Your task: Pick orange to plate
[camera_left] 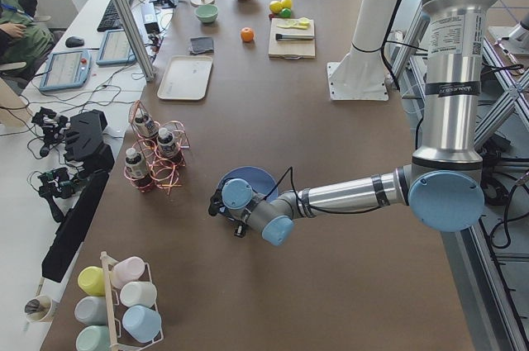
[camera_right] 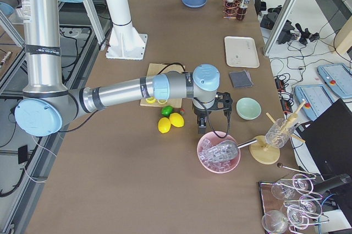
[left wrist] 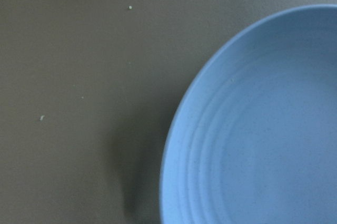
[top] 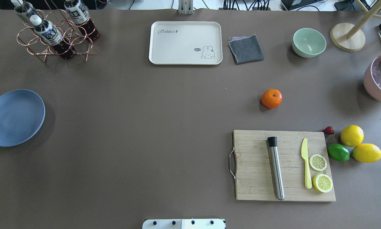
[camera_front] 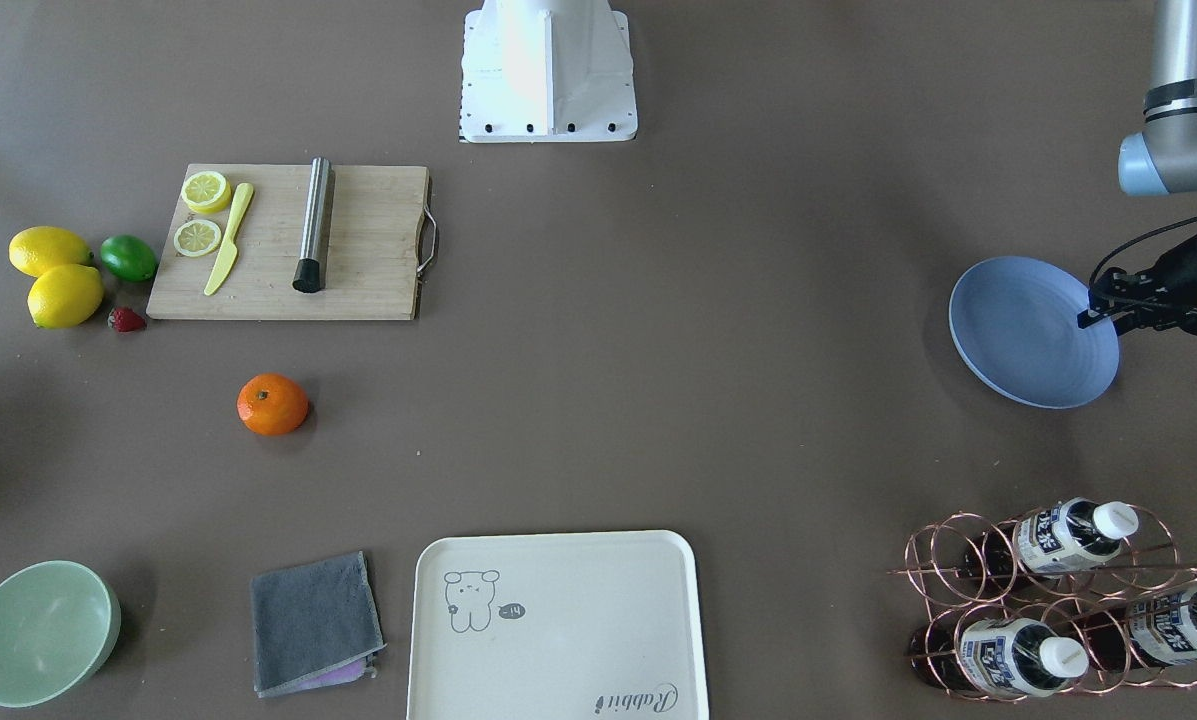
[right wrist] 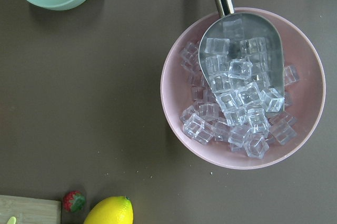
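The orange (top: 271,98) lies alone on the brown table beyond the cutting board, also seen as the orange (camera_front: 273,404) in the front view, with no gripper near it. The blue plate (top: 15,117) sits bare at the table's far left end. My left gripper (camera_front: 1090,305) hovers over the plate's (camera_front: 1028,330) edge; it is partly open; whether it is closing I cannot tell. The left wrist view holds only the plate (left wrist: 263,129) and table. My right gripper (camera_right: 201,126) hangs near the pink ice bowl, shown only in the right side view, and it is open.
A cutting board (top: 284,165) carries lemon slices, a yellow knife and a steel muddler (top: 276,167). Two lemons (top: 352,135), a lime (top: 338,152) and a strawberry lie beside it. Cream tray (top: 185,43), grey cloth (top: 246,48), green bowl (top: 308,42), bottle rack (top: 55,35), pink ice bowl (right wrist: 242,87).
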Available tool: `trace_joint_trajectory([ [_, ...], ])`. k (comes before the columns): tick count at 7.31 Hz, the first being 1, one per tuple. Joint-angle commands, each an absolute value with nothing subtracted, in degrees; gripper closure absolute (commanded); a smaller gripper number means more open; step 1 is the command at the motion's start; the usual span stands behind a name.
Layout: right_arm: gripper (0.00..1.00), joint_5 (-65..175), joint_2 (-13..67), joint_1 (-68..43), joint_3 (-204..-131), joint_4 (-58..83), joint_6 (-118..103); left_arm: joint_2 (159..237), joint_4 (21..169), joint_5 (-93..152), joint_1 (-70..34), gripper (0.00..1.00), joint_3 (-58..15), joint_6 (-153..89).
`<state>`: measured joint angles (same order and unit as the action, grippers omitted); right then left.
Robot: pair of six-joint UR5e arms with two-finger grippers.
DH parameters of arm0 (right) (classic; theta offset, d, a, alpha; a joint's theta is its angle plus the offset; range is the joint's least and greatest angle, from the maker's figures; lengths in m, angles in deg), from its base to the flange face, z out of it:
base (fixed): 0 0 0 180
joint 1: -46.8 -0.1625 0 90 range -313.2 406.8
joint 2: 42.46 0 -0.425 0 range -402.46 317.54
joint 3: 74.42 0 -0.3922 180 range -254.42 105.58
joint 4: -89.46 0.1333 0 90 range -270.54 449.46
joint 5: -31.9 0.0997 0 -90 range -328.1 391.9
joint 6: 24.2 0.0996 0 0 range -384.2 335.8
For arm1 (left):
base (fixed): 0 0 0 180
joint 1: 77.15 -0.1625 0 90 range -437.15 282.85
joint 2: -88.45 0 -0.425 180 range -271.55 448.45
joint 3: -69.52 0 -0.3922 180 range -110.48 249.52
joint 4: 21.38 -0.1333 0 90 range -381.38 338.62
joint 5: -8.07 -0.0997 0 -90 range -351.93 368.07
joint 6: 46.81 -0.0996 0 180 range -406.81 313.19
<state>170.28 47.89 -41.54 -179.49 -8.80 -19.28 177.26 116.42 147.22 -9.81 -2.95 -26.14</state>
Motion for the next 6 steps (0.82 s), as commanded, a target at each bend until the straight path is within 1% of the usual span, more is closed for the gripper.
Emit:
trace_joint_trajectory([
  [1,0.00,170.5,47.8,-41.5,-179.5,-8.5,-19.4,177.0,116.5,149.9,-9.7,1.00,-3.3,-25.9],
  [2,0.00,170.5,47.9,-41.5,-179.5,-6.6,-19.4,177.0,116.9,152.8,-8.4,1.00,-3.8,-22.3],
  [4,0.00,170.6,47.3,-41.5,-179.6,-6.4,-19.4,177.7,117.8,153.6,-7.1,1.00,-6.9,-16.1],
  [5,0.00,170.8,45.2,-41.5,-179.5,-7.0,-19.2,178.9,118.0,156.8,-6.7,1.00,-8.6,-11.0],
  [6,0.00,170.8,43.6,-40.8,-179.5,-6.9,-16.4,180.1,118.0,157.5,-6.6,1.00,-12.4,-3.5],
])
